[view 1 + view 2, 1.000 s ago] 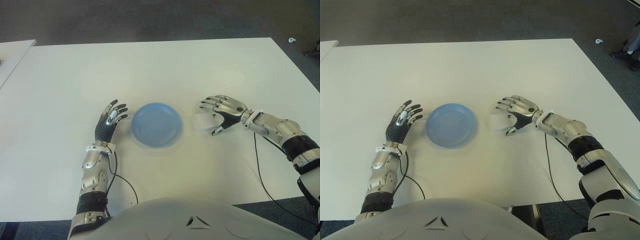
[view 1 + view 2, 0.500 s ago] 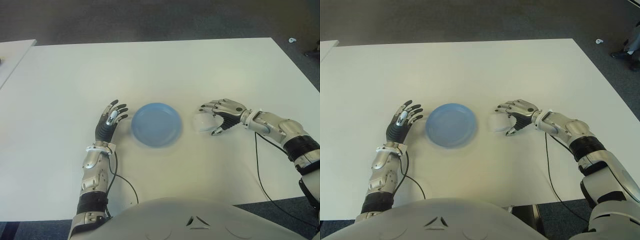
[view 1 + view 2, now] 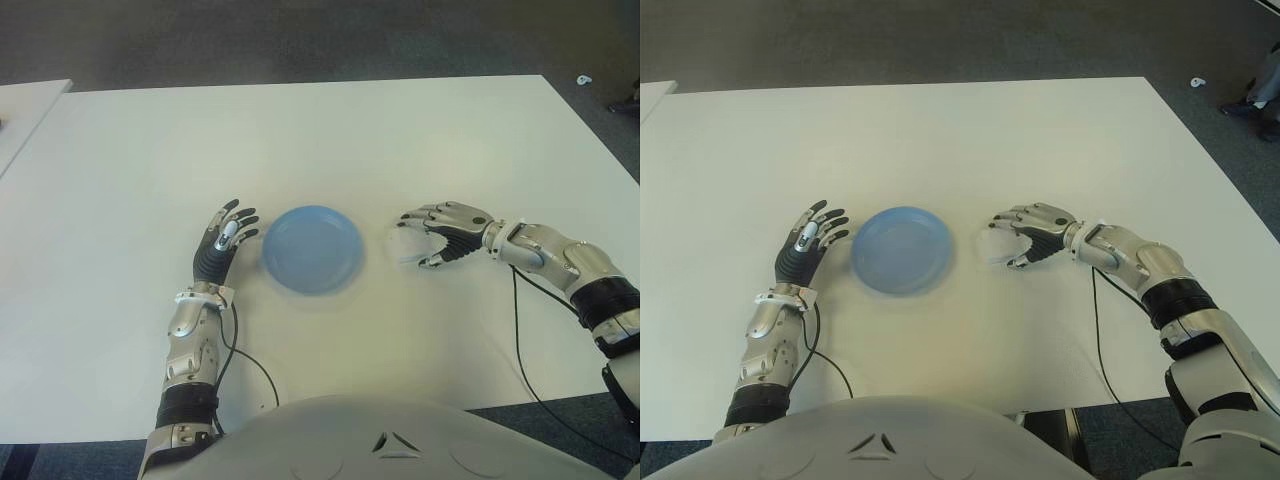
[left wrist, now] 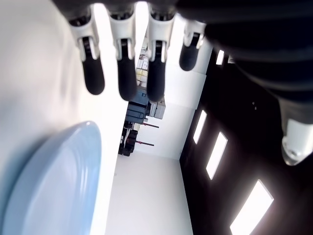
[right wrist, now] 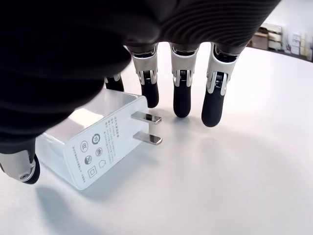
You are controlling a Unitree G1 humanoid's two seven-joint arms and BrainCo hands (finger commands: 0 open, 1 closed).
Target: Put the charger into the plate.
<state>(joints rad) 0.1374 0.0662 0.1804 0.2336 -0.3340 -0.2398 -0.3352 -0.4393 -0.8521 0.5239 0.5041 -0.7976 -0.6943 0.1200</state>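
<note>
On the left, the left hand (image 3: 222,244) shows just beside the left rim of the plate, black fingers (image 4: 93,73) straight and spread, holding nothing, and it has not moved over the last second. The plate (image 3: 312,249) is a shallow round dish of smooth pale blue, probably plastic, with a low raised rim, sitting about midway across the desk (image 3: 300,140) and nearer the front edge than the back; it is empty. The desk itself is a flat, matte white top. Just to the right of the plate lies the charger (image 5: 93,144), a small glossy white block with rounded edges, a printed label on one face and two flat metal prongs sticking out of its end, lying on its side on the desk. The change is at the right hand (image 3: 445,232): a second ago it was a little more open at the charger, and it has since shifted slightly and curled a little, so the hand now cups the block from above, with the fingertips (image 5: 181,100) reaching the desk past the prongs and the thumb at the block's other end. The grip looks not yet closed, with gaps showing between the fingertips and the casing. So the pickup is beginning, and the charger has not yet left the desk.
</note>
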